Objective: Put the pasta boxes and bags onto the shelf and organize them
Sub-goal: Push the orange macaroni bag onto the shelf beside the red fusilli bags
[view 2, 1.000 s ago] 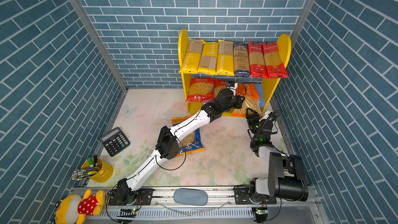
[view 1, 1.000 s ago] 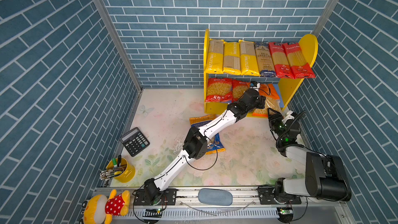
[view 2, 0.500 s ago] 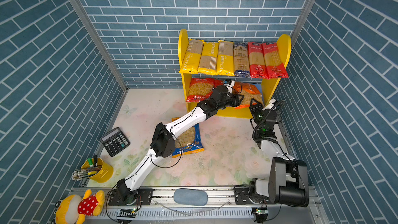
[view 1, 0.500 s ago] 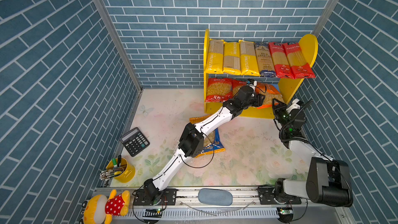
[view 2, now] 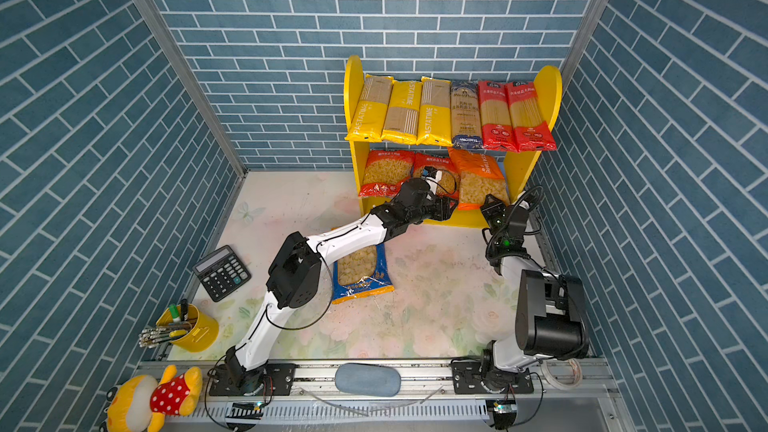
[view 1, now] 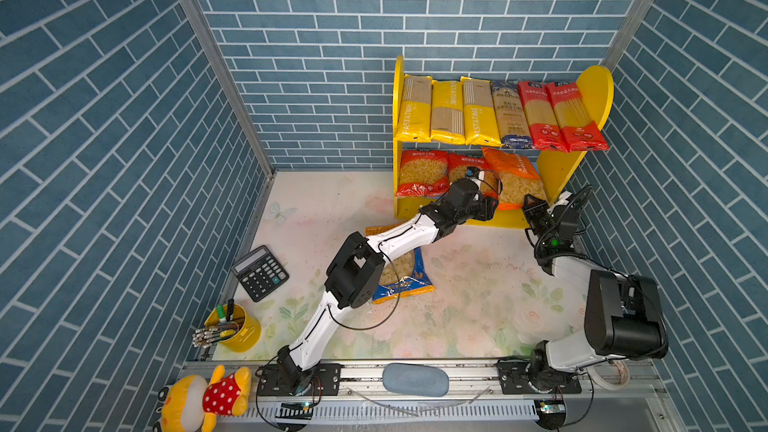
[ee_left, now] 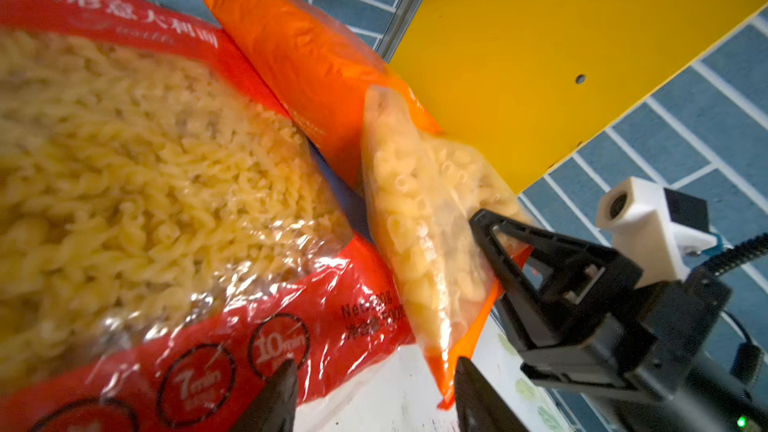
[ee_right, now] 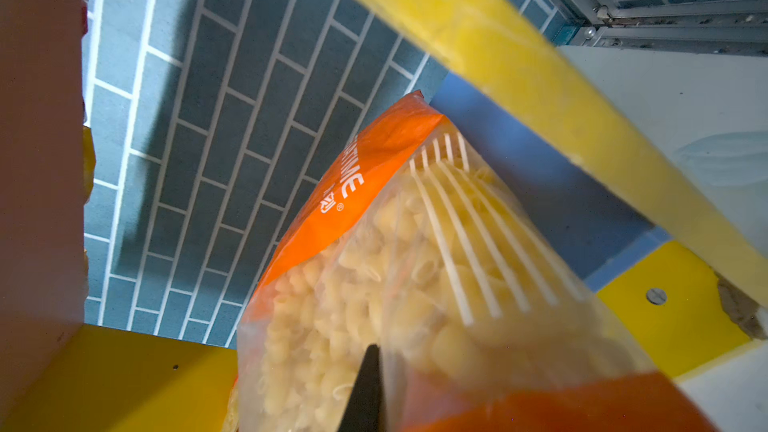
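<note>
Shelving in a top view: yellow two-tier wooden shelf (view 1: 592, 89) holds nine packs (view 1: 478, 114); blue plastic pasta bag (view 1: 405, 276) lies on your counter (view 1: 478, 284) at its seven o'clock. Left wrist: left jaws wide, empty. Right wrist: right jaws pinch orange macaroni bag (ee_right: 374, 155).

Shelf (view 1: 594, 89) upper right, 6 long packs (view 1: 478, 114) on top; R gripper (view 1: 529, 201) at corner of orange bag (view 1: 513, 176), lower tier
</note>
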`<act>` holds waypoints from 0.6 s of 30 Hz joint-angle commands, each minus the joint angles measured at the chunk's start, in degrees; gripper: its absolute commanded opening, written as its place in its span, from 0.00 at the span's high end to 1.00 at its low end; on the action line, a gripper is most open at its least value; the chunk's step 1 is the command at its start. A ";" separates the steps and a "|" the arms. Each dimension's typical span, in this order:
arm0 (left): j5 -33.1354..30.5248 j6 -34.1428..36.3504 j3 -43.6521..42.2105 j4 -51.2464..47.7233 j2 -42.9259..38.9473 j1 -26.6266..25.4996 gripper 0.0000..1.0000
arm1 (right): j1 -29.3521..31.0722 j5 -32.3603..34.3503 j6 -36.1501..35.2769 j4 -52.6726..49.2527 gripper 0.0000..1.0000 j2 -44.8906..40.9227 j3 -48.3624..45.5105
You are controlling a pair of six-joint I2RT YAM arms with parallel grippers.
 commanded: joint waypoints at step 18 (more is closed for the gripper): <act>-1.78 1.84 -29.56 9.90 -22.86 -0.02 0.39 | 0.56 -1.93 3.45 3.26 0.59 -1.12 -3.87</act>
